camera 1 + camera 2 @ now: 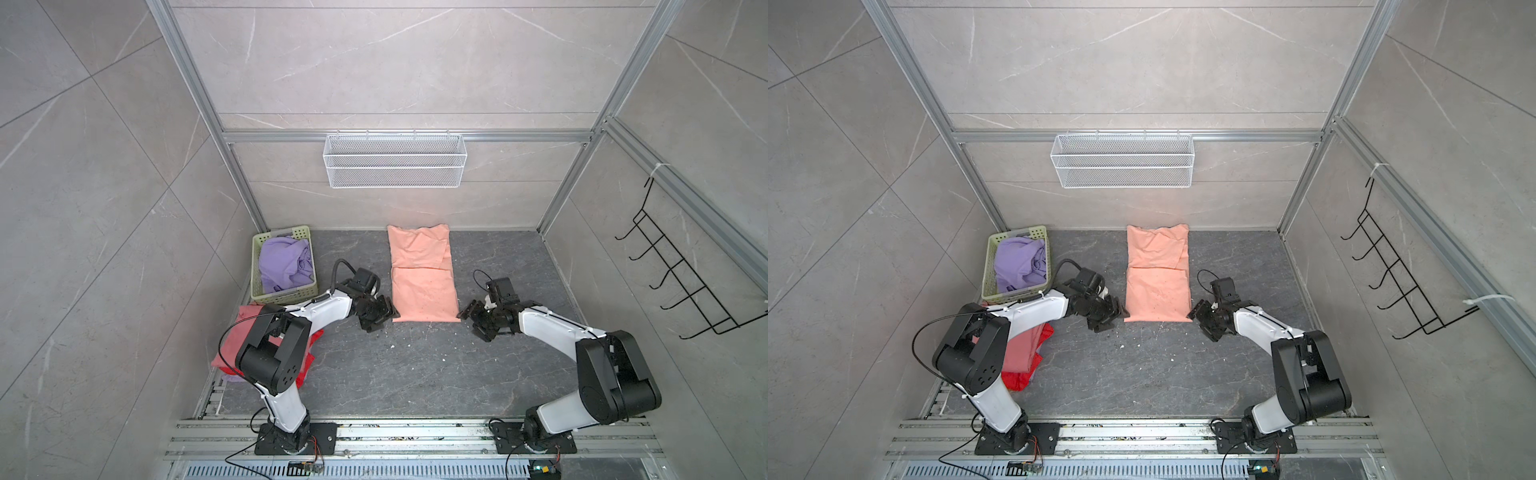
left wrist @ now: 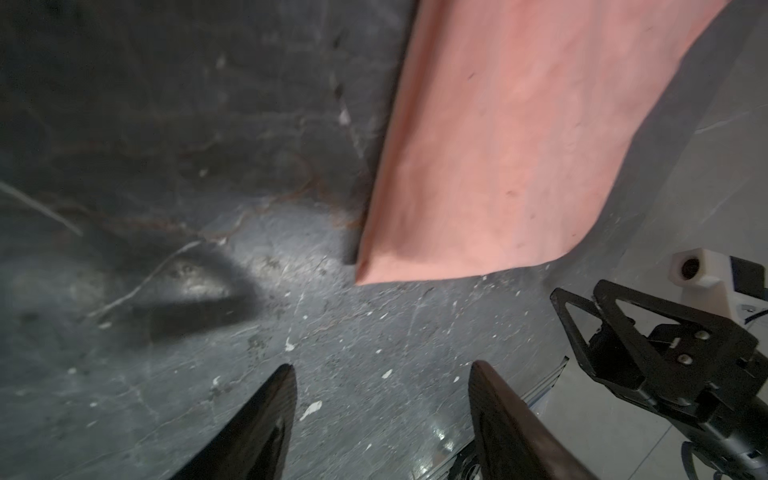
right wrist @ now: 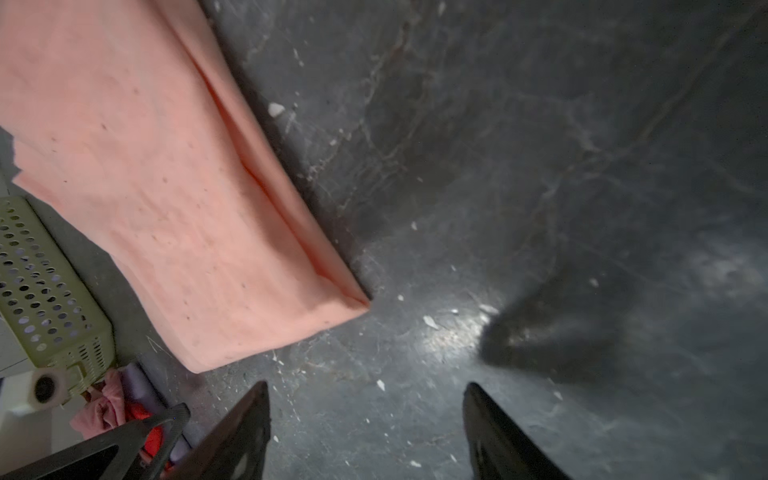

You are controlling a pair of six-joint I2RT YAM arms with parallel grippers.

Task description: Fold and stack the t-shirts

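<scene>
Surface: dark stone tabletop (image 1: 374, 374).
Peach-pink t-shirt (image 1: 422, 286): laid folded.
Left gripper (image 2: 382, 365): spread wide, empty.
Right gripper (image 3: 365, 385): spread wide, empty.
Rose-red stack (image 1: 1019, 353): half hidden by left arm (image 1: 1038, 313).

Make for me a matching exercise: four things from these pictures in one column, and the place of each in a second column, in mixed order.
Things
1. peach t-shirt
2. lavender t-shirt
3. red t-shirt
4. white wire basket

Places
A. hanging on the back rail
B. in a pile beneath the left arm
C. inside the green perforated basket
D. folded flat on the dark table

Pairs: 1-D, 2-C, 3-B, 4-A
</scene>
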